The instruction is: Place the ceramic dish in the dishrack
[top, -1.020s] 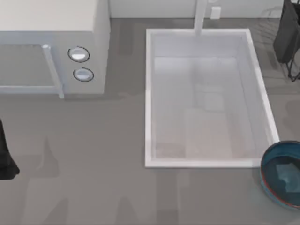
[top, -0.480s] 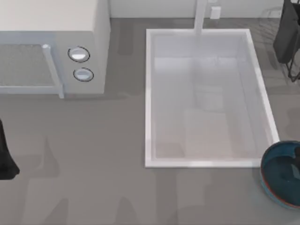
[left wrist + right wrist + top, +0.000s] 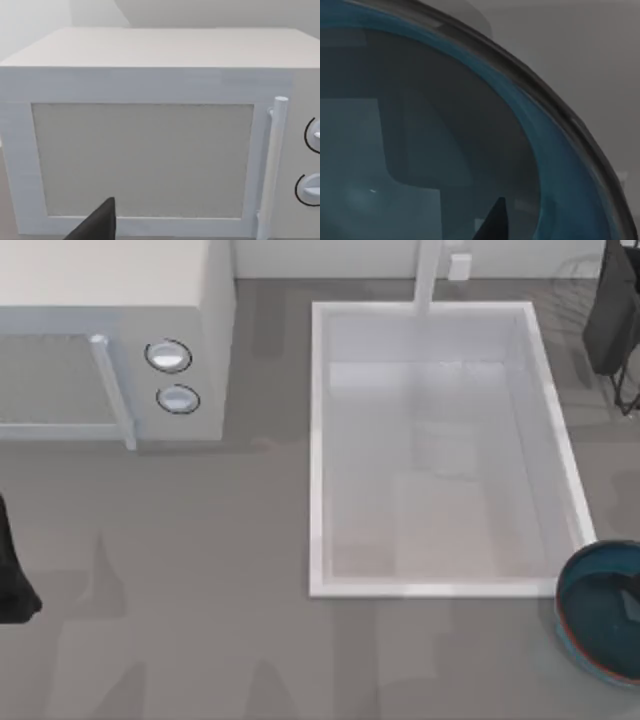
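The ceramic dish (image 3: 598, 625), a deep-blue bowl with a teal inside and a reddish rim, stands on the counter at the near right, just past the sink's corner and cut by the picture's edge. My right gripper (image 3: 495, 222) hangs close over the inside of the ceramic dish (image 3: 445, 150), and a dark part of it shows at the bowl's right side (image 3: 632, 592). The dishrack (image 3: 612, 315), black wire with a dark grey slab, stands at the far right. My left arm (image 3: 12, 570) is parked at the left edge, its gripper (image 3: 97, 225) facing the microwave.
A white sink basin (image 3: 322, 440) with a faucet (image 3: 428, 275) takes up the middle right, between the microwave and the dishrack. A white microwave (image 3: 205, 350) with two knobs stands at the far left. Bare grey counter (image 3: 200, 620) lies in front.
A dark part of my right gripper has come in over the bowl from the right edge, and the bowl's inside has darkened. The bowl and left arm have stayed put.
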Controlling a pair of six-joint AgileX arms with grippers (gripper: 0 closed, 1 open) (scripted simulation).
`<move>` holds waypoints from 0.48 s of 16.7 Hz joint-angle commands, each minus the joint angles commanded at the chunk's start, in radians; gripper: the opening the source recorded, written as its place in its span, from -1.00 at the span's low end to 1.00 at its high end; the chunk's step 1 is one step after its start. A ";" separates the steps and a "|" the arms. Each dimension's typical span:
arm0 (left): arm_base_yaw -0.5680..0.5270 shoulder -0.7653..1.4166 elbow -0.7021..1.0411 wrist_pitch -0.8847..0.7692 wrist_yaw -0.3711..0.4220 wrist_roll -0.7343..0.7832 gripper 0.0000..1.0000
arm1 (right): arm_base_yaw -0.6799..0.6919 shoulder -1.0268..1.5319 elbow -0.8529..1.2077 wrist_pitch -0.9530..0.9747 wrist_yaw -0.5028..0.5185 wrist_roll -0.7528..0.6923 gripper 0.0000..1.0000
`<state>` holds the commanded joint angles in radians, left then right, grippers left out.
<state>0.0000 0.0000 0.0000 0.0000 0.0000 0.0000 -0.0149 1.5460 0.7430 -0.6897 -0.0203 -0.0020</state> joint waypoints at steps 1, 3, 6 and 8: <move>0.000 0.000 0.000 0.000 0.000 0.000 1.00 | 0.000 0.000 0.000 0.000 0.000 0.000 -0.36; 0.000 0.000 0.000 0.000 0.000 0.000 1.00 | 0.000 0.000 0.000 0.000 0.000 0.000 -0.66; 0.000 0.000 0.000 0.000 0.000 0.000 1.00 | 0.000 0.000 0.000 0.000 0.000 0.000 -1.00; 0.000 0.000 0.000 0.000 0.000 0.000 1.00 | 0.000 0.000 0.000 0.000 0.000 0.000 -1.00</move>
<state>0.0000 0.0000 0.0000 0.0000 0.0000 0.0000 -0.0149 1.5460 0.7430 -0.6897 -0.0203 -0.0020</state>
